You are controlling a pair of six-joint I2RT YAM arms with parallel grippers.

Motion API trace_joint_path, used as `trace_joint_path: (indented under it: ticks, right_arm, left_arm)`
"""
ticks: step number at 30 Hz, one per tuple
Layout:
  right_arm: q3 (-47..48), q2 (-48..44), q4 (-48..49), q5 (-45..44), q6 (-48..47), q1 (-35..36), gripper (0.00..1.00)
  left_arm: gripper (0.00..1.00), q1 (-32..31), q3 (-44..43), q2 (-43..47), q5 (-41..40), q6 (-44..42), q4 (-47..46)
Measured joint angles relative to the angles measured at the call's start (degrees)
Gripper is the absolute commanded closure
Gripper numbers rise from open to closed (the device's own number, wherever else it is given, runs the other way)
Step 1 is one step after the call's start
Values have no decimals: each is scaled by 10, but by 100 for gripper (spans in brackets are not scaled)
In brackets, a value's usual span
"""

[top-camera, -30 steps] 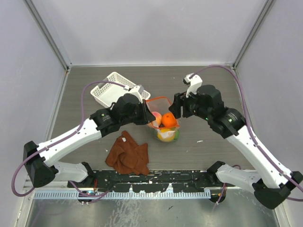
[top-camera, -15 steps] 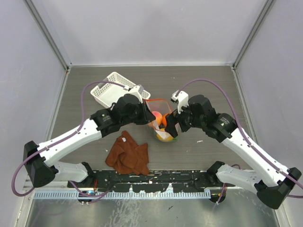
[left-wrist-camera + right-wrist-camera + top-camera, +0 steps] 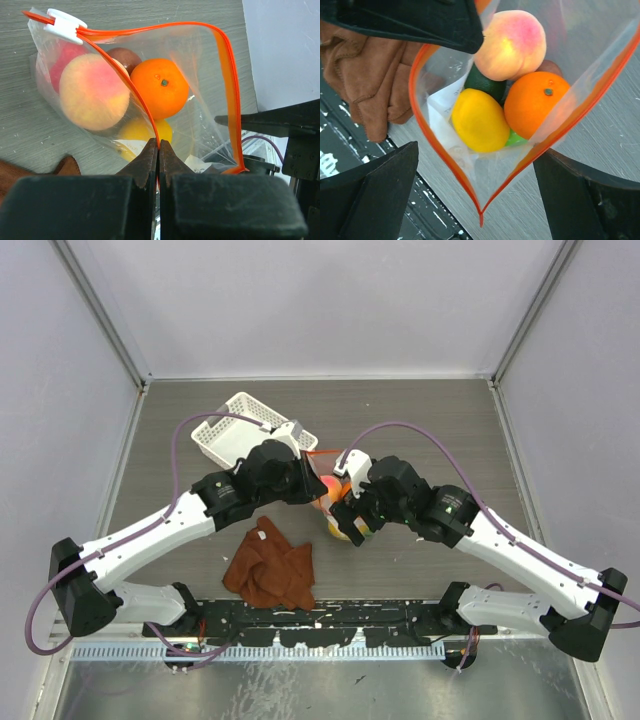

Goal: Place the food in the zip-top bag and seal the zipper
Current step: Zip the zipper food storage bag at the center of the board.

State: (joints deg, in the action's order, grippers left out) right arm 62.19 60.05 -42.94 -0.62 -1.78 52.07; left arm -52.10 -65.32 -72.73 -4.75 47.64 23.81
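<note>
The left claw (image 3: 159, 146) is clenched on the zipper (image 3: 227, 85), its two tips pressed together with the orange-red strip of the near lip pinched between them. In the left wrist view the zip-top bag (image 3: 200, 60) spreads away from that pinch toward 12 o'clock, with its mouth gaping. One lip curves up to 11 o'clock, where a white slider (image 3: 65, 20) sits at the corner. The other lip loops round by 1 o'clock and comes down at 3 o'clock.

The food (image 3: 150, 95) lies inside the bag, beyond the tips. An orange fruit (image 3: 162, 85) is straight ahead at 12 o'clock, a peach-pink fruit (image 3: 92, 92) at 10 o'clock, and a yellow fruit (image 3: 142, 131) just above the tips. A red fruit (image 3: 60, 57) is behind the peach-pink one.

The right claw (image 3: 477, 165) is released, its jaws spread wide. In its own view the pointed corner of the bag's mouth sits between the two fingers (image 3: 375, 195), which stand at 10 o'clock and 2 o'clock of that corner. The strip runs close by the right-hand finger, but whether they touch cannot be told. A dark green fruit (image 3: 485, 85) and a bright green fruit (image 3: 517, 139) show among the others through the mouth.

From above, the bag sits near the middle of the table (image 3: 450, 420), with the left claw at its 9 o'clock and the right claw at its 3 o'clock. A white basket (image 3: 235, 425) lies toward 10 o'clock of the bag, and a brown cloth (image 3: 270, 565) toward 7 o'clock.
</note>
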Motion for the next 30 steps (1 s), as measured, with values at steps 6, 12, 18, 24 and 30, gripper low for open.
trace_joint_path:
  ticks: [6,12,18,24,30]
  right_arm:
    - [0,7,1,-48,-1,5,9]
    - [4,9,-1,-77,-6,7,35]
    - [14,17,-12,-93,-20,7,82]
    - [27,17,-27,-98,-31,7,98]
    - [37,17,-45,-115,-44,7,99]
  left_arm:
    - [100,0,0,2,0,3,0]
    - [98,0,0,7,-1,8,0]
    - [82,1,0,7,-2,7,0]
    - [65,22,0,14,2,-18,1]
    - [52,80,2,52,28,-59,-4]
